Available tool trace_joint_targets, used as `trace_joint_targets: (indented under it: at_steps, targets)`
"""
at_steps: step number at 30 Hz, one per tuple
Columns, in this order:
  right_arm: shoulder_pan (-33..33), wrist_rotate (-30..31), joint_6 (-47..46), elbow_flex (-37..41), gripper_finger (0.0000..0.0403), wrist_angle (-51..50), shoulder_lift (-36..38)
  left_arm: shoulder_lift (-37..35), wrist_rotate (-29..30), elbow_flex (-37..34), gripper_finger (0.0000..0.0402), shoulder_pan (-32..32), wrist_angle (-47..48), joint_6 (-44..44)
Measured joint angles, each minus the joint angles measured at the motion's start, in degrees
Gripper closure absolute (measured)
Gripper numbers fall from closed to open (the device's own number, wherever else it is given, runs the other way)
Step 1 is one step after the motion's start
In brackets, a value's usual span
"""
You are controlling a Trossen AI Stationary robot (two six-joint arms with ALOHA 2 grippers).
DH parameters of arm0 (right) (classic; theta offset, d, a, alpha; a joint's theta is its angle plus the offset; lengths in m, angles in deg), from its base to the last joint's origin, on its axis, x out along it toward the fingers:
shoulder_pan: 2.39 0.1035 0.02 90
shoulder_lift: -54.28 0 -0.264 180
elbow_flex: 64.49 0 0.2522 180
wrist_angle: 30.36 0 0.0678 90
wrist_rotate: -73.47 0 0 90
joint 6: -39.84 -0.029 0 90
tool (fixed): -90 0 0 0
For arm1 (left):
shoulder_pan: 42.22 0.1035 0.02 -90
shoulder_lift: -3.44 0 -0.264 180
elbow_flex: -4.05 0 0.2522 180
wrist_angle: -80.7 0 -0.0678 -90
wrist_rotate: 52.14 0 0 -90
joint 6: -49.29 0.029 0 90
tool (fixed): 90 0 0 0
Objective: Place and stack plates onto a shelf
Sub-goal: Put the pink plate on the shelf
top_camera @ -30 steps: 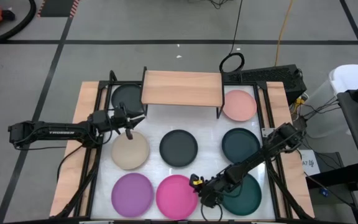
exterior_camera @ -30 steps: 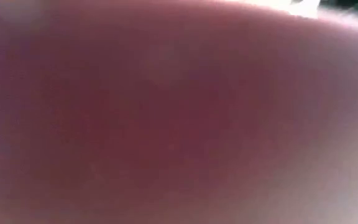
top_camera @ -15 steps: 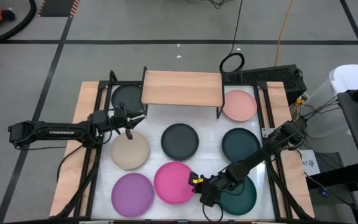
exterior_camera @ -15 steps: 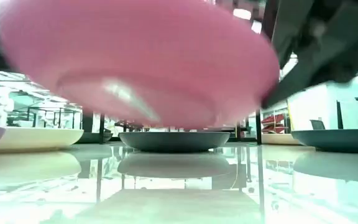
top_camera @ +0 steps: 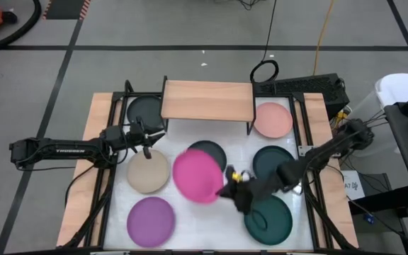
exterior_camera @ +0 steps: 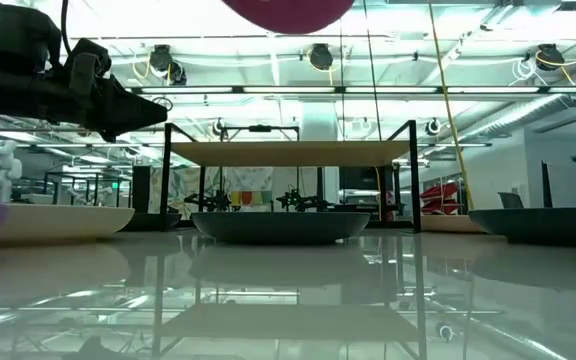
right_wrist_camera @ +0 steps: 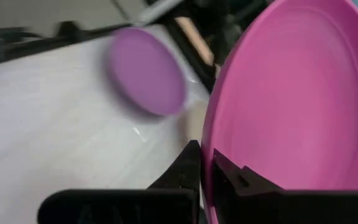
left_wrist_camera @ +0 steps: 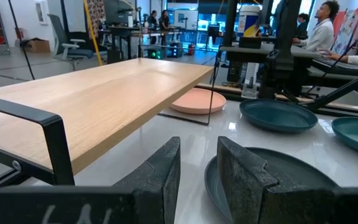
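Right claw (top_camera: 227,190) pinches the magenta plate (top_camera: 197,176) by its rim, lifted clear to reach the shelf (top_camera: 207,100); left claw (top_camera: 147,137) waits slightly open, empty.

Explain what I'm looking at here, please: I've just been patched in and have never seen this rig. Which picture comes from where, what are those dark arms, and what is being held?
These are two robot arms at a white table. The high view looks straight down. The low view looks level across the tabletop. Each wrist view looks forward past that arm's own fingers.

The right gripper pinches the rim of the magenta plate and holds it tilted in the air above the charcoal plate at mid-table; the right wrist view shows its fingers on either side of the rim. The left gripper waits, slightly open and empty, over the far left of the table beside the wooden shelf.

The shelf has nothing on it yet. On the table lie beige, purple, pale pink, two dark teal and two charcoal plates, one of those partly under the shelf.
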Motion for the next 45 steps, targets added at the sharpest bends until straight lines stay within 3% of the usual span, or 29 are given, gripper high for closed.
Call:
trace_joint_targets:
  at_steps: [12,21,24,29,39,45]
  targets:
    - [-24.05,-0.26,0.44,-0.02,0.0402,-7.92,11.06,0.00,0.00,0.00,0.0292,-0.02,0.01,0.00]
    - [-38.97,-6.21,0.91,-0.03,0.0402,-13.74,7.63,-0.02,0.01,0.00,0.0292,-0.01,0.00,0.00]
    - [-41.23,-7.84,0.80,-0.02,0.0402,-17.64,5.14,-0.02,0.00,0.00,0.0292,0.00,0.00,0.00]
    - [-43.44,-4.54,1.22,-0.02,0.0403,-19.80,1.38,0.00,0.01,0.00,0.0292,-0.02,0.01,0.00]
    - [-45.08,-2.81,-4.19,-0.13,0.0403,-27.93,1.23,-0.02,0.00,0.00,0.0292,0.00,0.01,0.00]
    - [-44.88,-3.36,-5.95,-0.13,0.0390,-27.92,1.76,0.00,0.00,0.00,0.0292,-0.01,0.00,0.00]
